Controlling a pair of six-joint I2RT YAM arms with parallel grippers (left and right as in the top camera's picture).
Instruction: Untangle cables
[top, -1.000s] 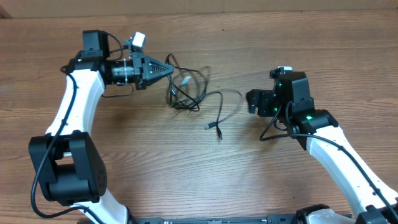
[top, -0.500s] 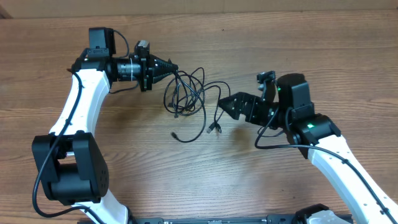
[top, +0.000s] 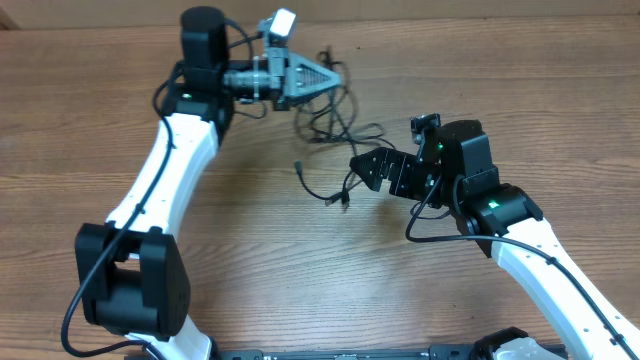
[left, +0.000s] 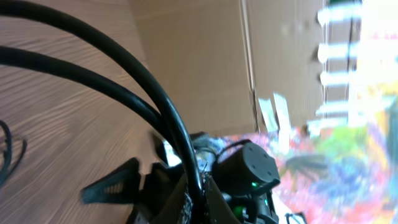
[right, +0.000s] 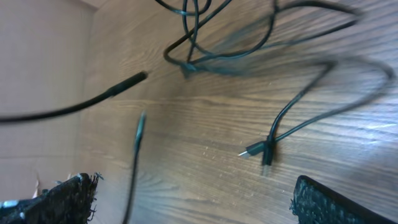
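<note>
My left gripper (top: 330, 76), clenched on the cables (top: 325, 130), has hauled them toward the worktop's far edge (loops loosening); my right gripper (top: 360, 172), spread wide, closes in to part them.

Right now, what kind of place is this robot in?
Probably a robot lab or workshop: a white left arm and right arm stand at a wooden table, thin black cables sprawl over it, and what looks like cardboard sheeting stands beyond it.

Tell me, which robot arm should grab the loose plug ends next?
Probably the right arm. The right gripper is open beside the plug ends on the table, while the left gripper is shut on the cables farther back.
</note>
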